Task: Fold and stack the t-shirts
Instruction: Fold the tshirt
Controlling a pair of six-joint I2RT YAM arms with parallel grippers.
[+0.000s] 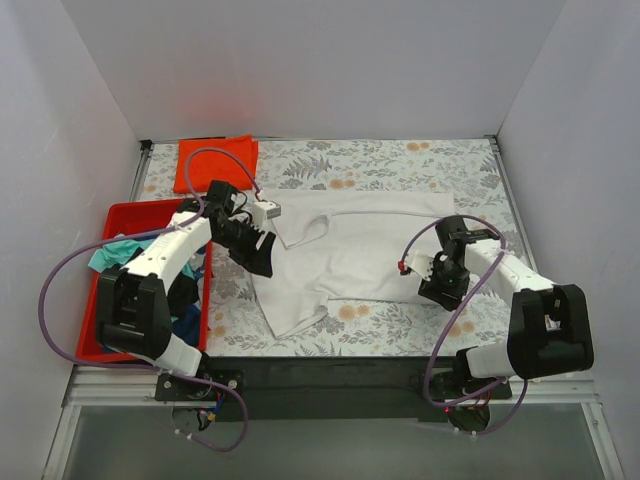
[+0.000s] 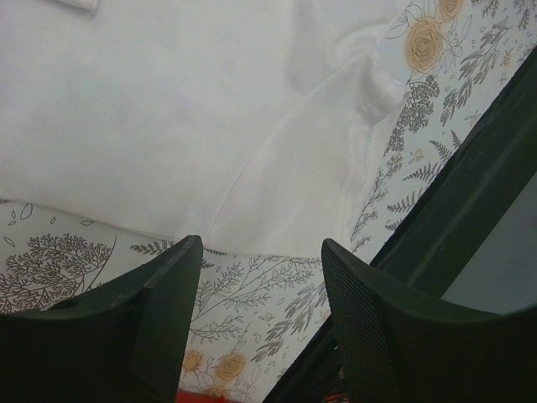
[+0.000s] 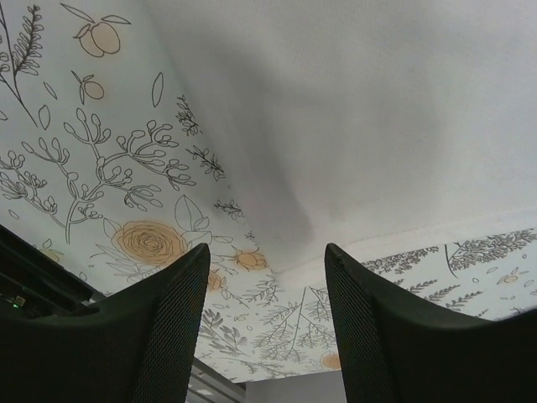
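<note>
From above, a large white cloth t-shirt [image 1: 360, 250] is lying spread across the middle of the floral-covered bench [image 1: 400, 160], and an orange-red cloth tee folded square [image 1: 215, 163] is sitting at the far left corner. The left tool [image 1: 258, 252] is hanging at the white shirt's left edge, the right tool [image 1: 440, 288] at its near right edge.

In the left wrist view, the fingers [image 2: 159, 311] are standing spread and empty, just off the shirt's edge.

In the right wrist view, the fingers [image 3: 168, 319] are spread too, gripping nothing, over the shirt's edge.

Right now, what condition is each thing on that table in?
White shirt: spread out, rumpled, not folded.
Orange shirt: folded, in the far left corner.
Heaped shirts: crumpled inside the red bin.
Left gripper: open, empty.
Right gripper: open, empty.
</note>
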